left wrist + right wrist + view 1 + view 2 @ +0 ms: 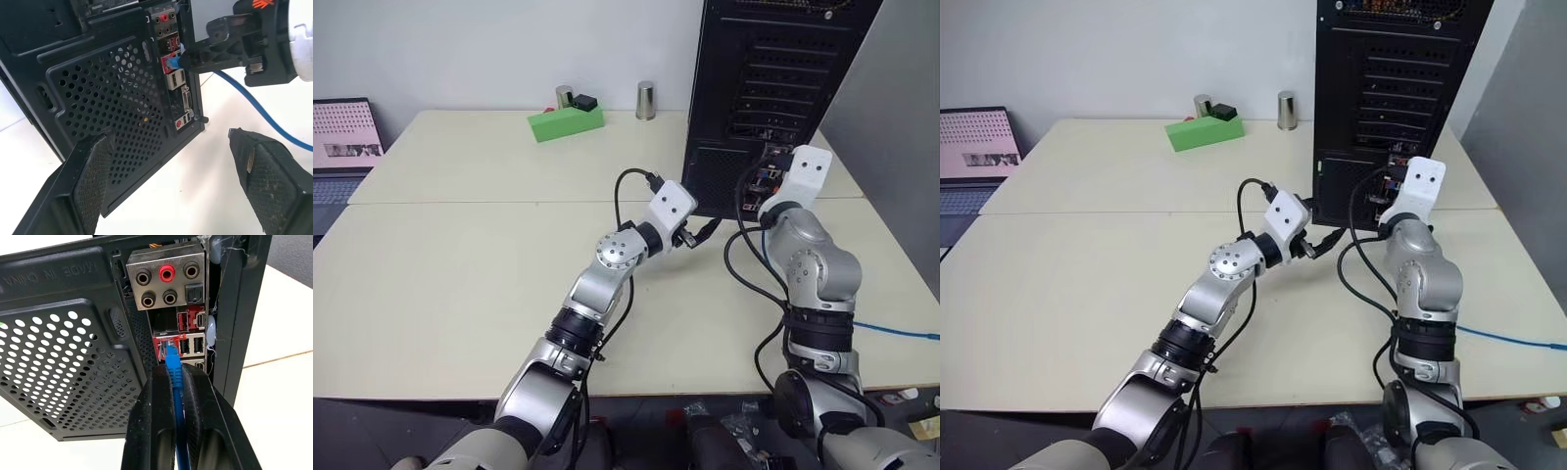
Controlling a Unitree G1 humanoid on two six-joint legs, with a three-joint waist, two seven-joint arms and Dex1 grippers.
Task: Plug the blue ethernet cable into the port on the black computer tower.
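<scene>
Right hand (pixel 172 377) is pinched tight on the blue ethernet cable (pixel 173 367) just behind its plug. In the right wrist view the plug tip sits centre frame, right at the mouth of the port (pixel 165 348), a red-edged socket in the I/O cluster on the rear of the black computer tower (pixel 63 333). Can't tell if the plug is already partly in or only touching the opening.

Key relation: the cable's long axis runs straight along the pinching fingers and points into the port, so plug, port and hand look to be on one line. Next move is prob. opening the fingers to let go of the cable. Any tilt could jam the plug on the socket edge.

In the left eye view the tower stands upper right of frame on the tabletop (pixel 460 255), the right hand against its lower rear panel, centre right. The rest of the cable trails off to the right edge.

Left hand (pixel 166 161) is spread wide and holds nothing, centre of the left eye view, just beside the tower's lower vent grille (pixel 112 98). It's near the port too, but the right hand is the nearer one and has the plug.
</scene>
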